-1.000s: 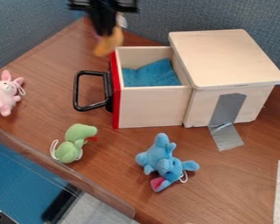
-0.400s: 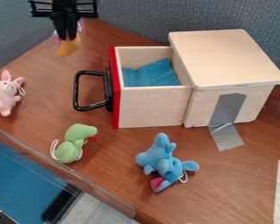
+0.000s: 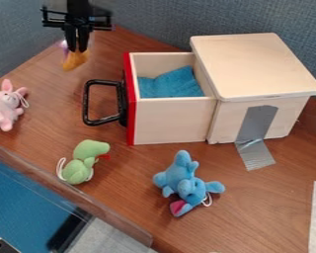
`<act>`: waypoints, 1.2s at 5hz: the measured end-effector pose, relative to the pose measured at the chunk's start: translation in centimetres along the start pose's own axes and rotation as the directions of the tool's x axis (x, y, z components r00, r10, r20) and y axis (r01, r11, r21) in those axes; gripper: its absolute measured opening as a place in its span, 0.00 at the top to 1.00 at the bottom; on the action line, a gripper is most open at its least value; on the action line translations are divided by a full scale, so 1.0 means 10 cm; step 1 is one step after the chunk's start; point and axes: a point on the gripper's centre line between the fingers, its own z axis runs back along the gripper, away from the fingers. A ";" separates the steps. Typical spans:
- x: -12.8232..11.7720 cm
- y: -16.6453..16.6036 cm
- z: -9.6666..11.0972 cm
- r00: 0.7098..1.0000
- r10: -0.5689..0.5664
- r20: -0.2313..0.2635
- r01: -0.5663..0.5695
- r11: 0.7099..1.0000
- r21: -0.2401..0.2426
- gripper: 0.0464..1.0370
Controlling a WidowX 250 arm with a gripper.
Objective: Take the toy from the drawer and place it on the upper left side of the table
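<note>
Here, the orange-and-purple toy point(image 3: 75, 61) is right at the black gripper's point(image 3: 77, 50) fingertips, near half past ten over the wood-grain table point(image 3: 131, 183); the jaws stand slightly apart, its orange part at six o'clock from them.

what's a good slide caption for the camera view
End effector with an orange toy at upper left, near an open wooden drawer holding blue cloth.

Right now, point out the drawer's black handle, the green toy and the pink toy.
Black handle point(image 3: 87, 102): camera view, on the outer bar of its loop.
Green toy point(image 3: 77, 171): camera view, on its rounded body.
Pink toy point(image 3: 2, 109): camera view, on its body.
</note>
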 end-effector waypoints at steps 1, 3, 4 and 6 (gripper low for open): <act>0.08 -0.06 -0.13 0.999 -0.033 -0.038 0.033 0.999 -0.006 0.70; 0.11 0.00 -0.13 0.995 -0.088 -0.050 0.087 0.996 -0.034 0.10; 0.10 0.00 0.05 0.992 -0.124 -0.012 0.123 0.990 -0.062 0.03; 0.02 -0.01 0.37 0.972 -0.224 0.075 0.231 0.967 -0.110 0.04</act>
